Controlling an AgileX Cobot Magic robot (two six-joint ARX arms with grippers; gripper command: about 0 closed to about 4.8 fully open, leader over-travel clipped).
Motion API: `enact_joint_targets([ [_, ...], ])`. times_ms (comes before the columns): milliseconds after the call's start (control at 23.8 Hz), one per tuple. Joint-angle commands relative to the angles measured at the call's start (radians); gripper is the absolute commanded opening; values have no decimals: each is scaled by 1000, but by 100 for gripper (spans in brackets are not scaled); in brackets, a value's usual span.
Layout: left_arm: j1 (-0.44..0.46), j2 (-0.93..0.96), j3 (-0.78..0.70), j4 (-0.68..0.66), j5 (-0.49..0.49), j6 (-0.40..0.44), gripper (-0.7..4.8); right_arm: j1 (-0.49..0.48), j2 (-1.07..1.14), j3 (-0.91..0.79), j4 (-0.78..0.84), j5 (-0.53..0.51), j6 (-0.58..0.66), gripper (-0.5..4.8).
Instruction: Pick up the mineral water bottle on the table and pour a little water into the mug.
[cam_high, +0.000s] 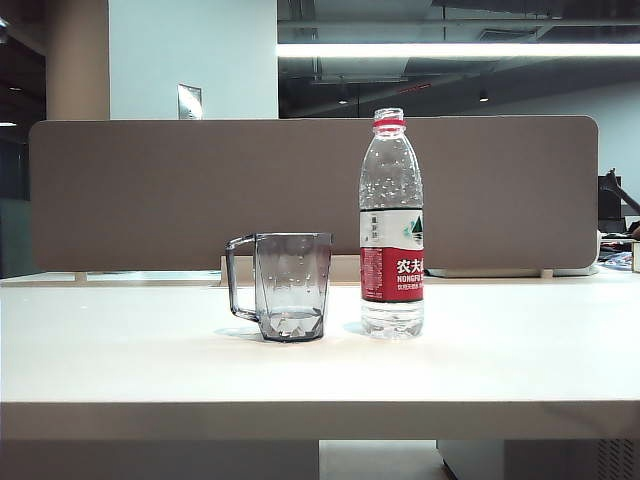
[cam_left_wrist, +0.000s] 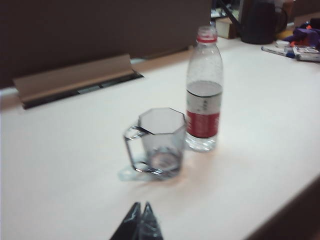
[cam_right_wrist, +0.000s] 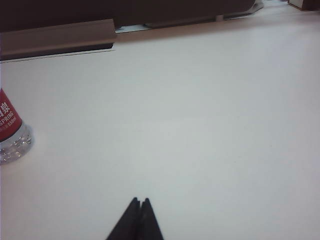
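Observation:
The mineral water bottle (cam_high: 391, 225) stands upright on the table (cam_high: 120, 360), uncapped, with a red neck ring and a red label; it also shows in the left wrist view (cam_left_wrist: 204, 90) and partly in the right wrist view (cam_right_wrist: 10, 132). Just left of it stands the smoky grey mug (cam_high: 285, 285), handle to the left, also seen as the mug (cam_left_wrist: 157, 142). A little water lies in the mug's bottom. My left gripper (cam_left_wrist: 140, 205) is shut and empty, short of the mug. My right gripper (cam_right_wrist: 139, 200) is shut and empty over bare table, apart from the bottle. Neither gripper shows in the exterior view.
A brown partition panel (cam_high: 310, 190) runs along the back of the table. A cable-tray flap (cam_left_wrist: 75, 77) stands open behind the mug. Cluttered items (cam_left_wrist: 295, 45) lie far off on the bottle's side. The table's thick front edge (cam_high: 320, 420) faces the exterior camera.

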Motion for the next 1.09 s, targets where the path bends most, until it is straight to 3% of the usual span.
enact_joint_targets([
  [42, 146, -62, -87, 23, 10, 10, -5, 0, -1, -8, 17, 1, 1, -5],
  [168, 332, -126, -161, 29, -14, -113, -5, 0, -1, -8, 17, 1, 1, -5],
  [336, 455, -155, -194, -40, -18, -133, -5, 1, -1, -8, 17, 1, 2, -5],
  [504, 491, -155, -195, -174, -25, -125, -5, 1, -1, -8, 17, 1, 1, -5],
  [1092, 490, -155, -234, -228, -25, -107, -5, 1, -1, -8, 17, 1, 1, -5],
])
